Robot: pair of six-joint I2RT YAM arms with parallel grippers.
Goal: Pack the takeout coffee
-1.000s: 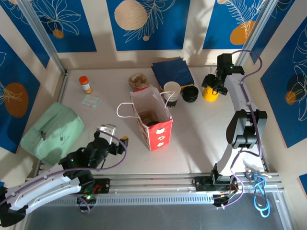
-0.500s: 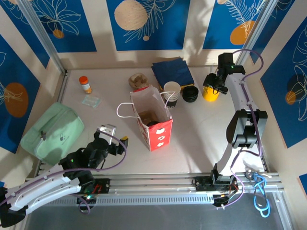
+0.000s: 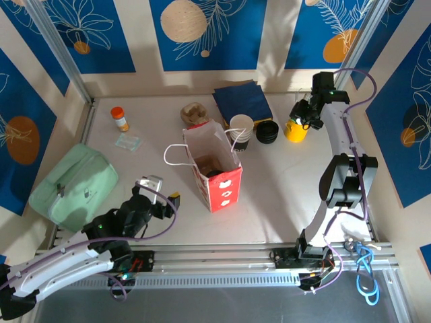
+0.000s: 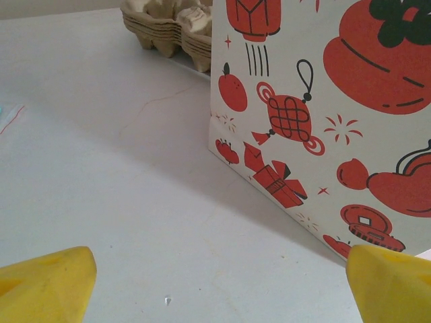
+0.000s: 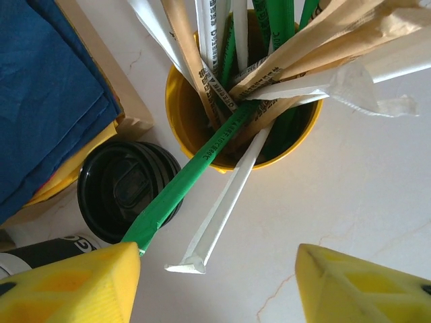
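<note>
Takeout coffee [image 3: 216,173] is judged to be the dark round top low inside the paper bag [image 3: 222,188] at bench centre, though this is unconfirmed. At the bag's 2 o'clock the straws [image 5: 222,128] in the yellow cup [image 3: 294,132] are straddled by the right tool [image 5: 215,269], spread, nothing pinched; one straw should be isolated before closing. The left tool [image 4: 219,286] is held spread, empty.
</note>
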